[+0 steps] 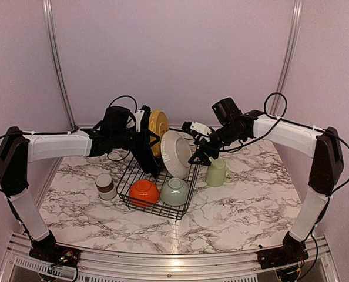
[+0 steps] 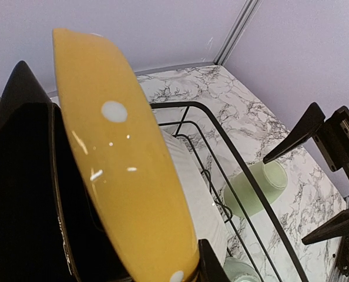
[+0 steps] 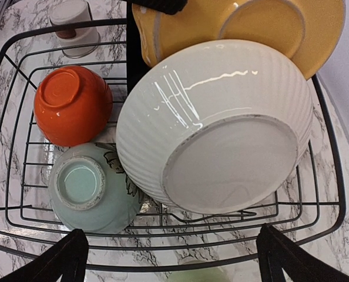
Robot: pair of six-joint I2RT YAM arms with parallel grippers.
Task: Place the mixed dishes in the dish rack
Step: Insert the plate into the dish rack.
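yellow plate (image 1: pixel 158 126), clenched upright in your left gripper (image 1: pixel 147 130) to suit the dish rack (image 1: pixel 154 210) slots; right gripper (image 1: pixel 202 154) splayed empty, facing white bowl (image 1: pixel 175 154).

Soft, even overhead light is filling all three views; exposure is reading bright. The table (image 1: pixel 251 205) is reflecting a bright patch at its near edge. Shadows on it are falling faint and short. The white bowl (image 3: pixel 215 126) is carrying streaky glare across its ribbed side. The yellow plate (image 2: pixel 121 176), close against the left wrist lens, is blurring and showing small glints.
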